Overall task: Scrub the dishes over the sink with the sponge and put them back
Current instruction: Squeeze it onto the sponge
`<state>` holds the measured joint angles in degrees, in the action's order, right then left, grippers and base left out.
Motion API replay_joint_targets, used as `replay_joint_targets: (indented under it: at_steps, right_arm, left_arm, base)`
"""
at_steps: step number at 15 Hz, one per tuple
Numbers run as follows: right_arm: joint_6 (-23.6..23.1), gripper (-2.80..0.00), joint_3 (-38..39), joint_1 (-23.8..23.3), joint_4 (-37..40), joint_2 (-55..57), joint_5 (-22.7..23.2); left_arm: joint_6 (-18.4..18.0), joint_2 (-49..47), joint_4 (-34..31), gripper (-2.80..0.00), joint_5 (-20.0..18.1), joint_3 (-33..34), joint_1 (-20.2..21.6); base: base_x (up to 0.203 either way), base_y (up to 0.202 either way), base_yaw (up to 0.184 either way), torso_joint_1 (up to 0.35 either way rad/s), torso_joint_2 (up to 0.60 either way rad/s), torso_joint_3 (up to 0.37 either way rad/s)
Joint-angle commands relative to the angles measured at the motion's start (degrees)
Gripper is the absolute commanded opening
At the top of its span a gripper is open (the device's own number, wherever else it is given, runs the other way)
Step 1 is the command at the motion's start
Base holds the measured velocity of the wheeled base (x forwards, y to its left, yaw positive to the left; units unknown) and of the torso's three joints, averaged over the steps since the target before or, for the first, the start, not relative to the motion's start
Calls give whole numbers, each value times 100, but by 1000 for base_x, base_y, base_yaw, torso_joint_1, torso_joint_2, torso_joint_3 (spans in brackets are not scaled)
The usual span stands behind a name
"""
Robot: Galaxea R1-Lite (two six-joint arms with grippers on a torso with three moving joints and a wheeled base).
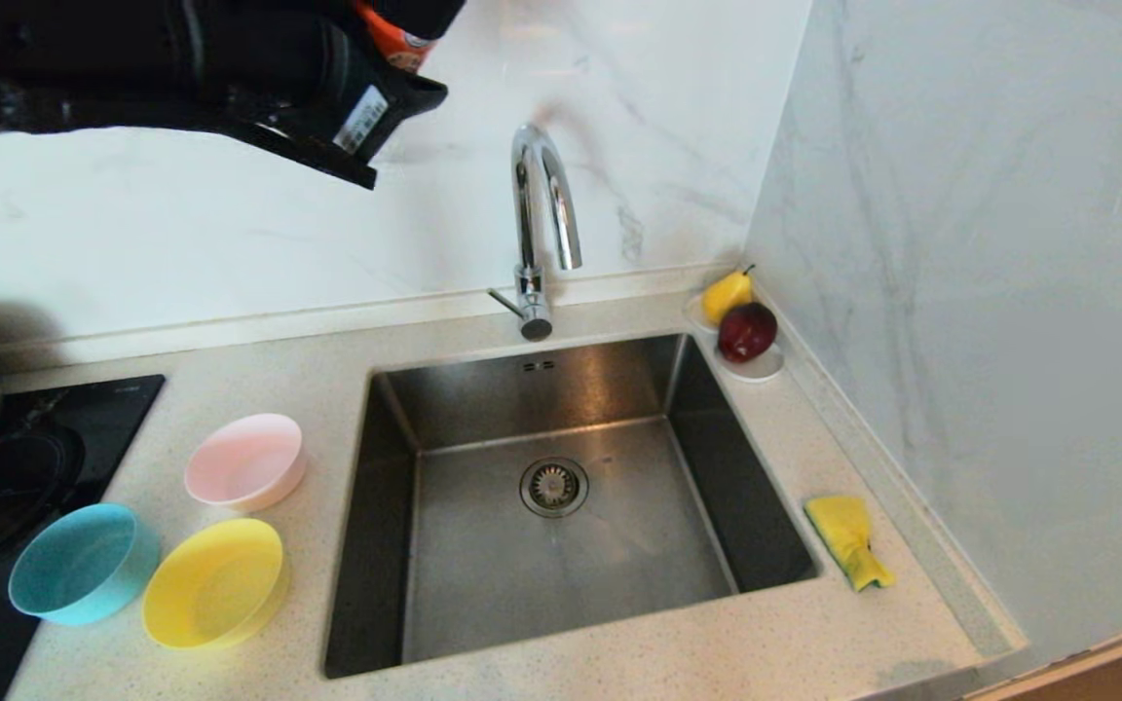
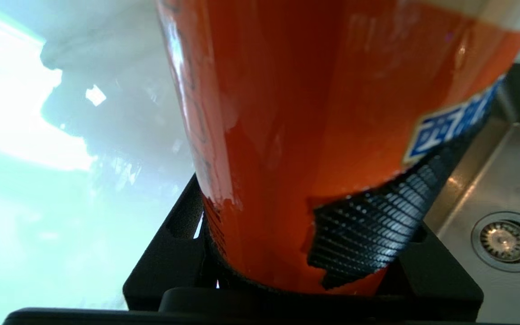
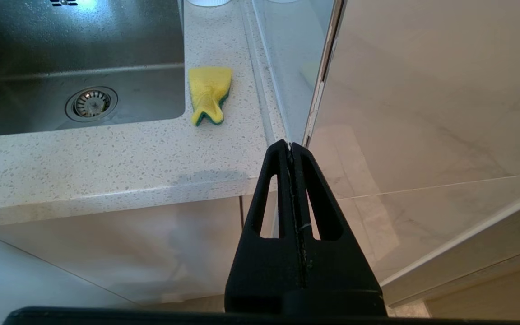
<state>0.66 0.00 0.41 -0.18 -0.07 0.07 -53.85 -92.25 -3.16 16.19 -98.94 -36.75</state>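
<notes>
Above the counter, behind and to the left of the square brushed-steel sink (image 1: 561, 506), the left gripper (image 2: 287, 234) holds an orange bottle with a blue and white label (image 2: 314, 113), its fingers clamped on it. Left of the sink stand 3 round plastic bowls: the pink bowl (image 1: 245, 461), the light blue bowl (image 1: 82, 563) and the yellow bowl (image 1: 215, 582). Right of the sink lies the yellow sponge with a green side (image 1: 849, 537). The right gripper (image 3: 292, 180) hangs in front of the counter edge near the sink, fingers pressed together, holding nothing.
</notes>
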Motion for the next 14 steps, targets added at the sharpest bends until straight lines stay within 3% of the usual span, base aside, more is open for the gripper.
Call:
replay_joint_targets:
  at_steps: [1, 3, 7, 14]
  right_arm:
    - [-3, -280, 0, 2, 0, -2, 1]
    - [-1, -280, 0, 0, 0, -2, 1]
    - [3, -280, 0, 2, 0, -1, 1]
    - [-4, -280, 0, 2, 0, -1, 1]
  left_arm:
    - [-244, -436, 171, -280, 136, -86, -386]
    - [-676, -685, 691, -280, 277, -89, -625]
    - [-734, -1210, 902, -280, 695, -553, -1075]
    - [-1038, -1825, 913, -280, 1007, -638, -1524]
  base:
    - [0, 0, 0, 0, 0, 0]
    - [0, 0, 0, 0, 0, 0]
    - [0, 0, 0, 0, 0, 0]
    - [0, 0, 0, 0, 0, 0]
